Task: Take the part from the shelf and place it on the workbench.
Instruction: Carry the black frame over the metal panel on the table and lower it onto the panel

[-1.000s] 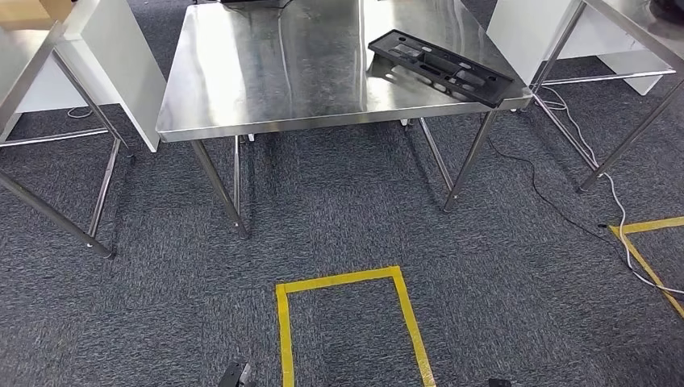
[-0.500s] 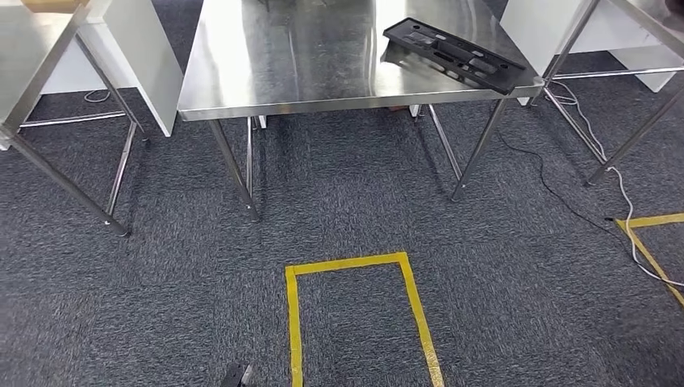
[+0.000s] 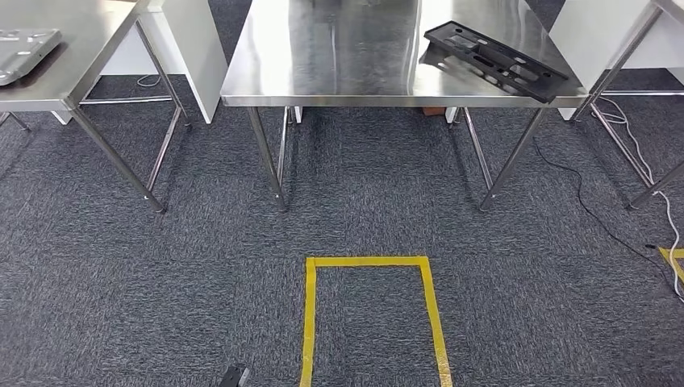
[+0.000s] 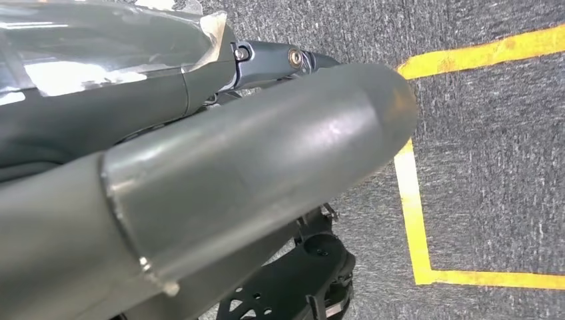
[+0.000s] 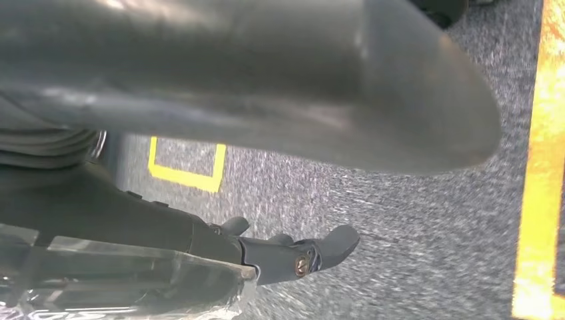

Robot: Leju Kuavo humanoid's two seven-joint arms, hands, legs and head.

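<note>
A black, flat, slotted part [image 3: 494, 60] lies on the right end of the steel workbench [image 3: 339, 56], close to its front right corner. My left hand [image 4: 220, 153] hangs over the carpet with its thick thumb across the left wrist view and its dark fingers [image 4: 280, 60] stretched out, holding nothing. My right hand [image 5: 266, 100] hangs the same way, its fingers [image 5: 300, 257] extended above the floor with nothing in them. Both hands are far below the workbench and apart from the part.
A second steel table [image 3: 72, 64] at the left carries a grey tray-like part [image 3: 24, 44]. White panels [image 3: 193, 48] stand between the tables. A yellow tape rectangle [image 3: 371, 262] marks the carpet ahead. Cables [image 3: 637, 153] trail on the floor at the right.
The camera has turned to the left, so the whole scene has slid to the right. The left table with its grey part has come into view. The black part still lies on the workbench.
</note>
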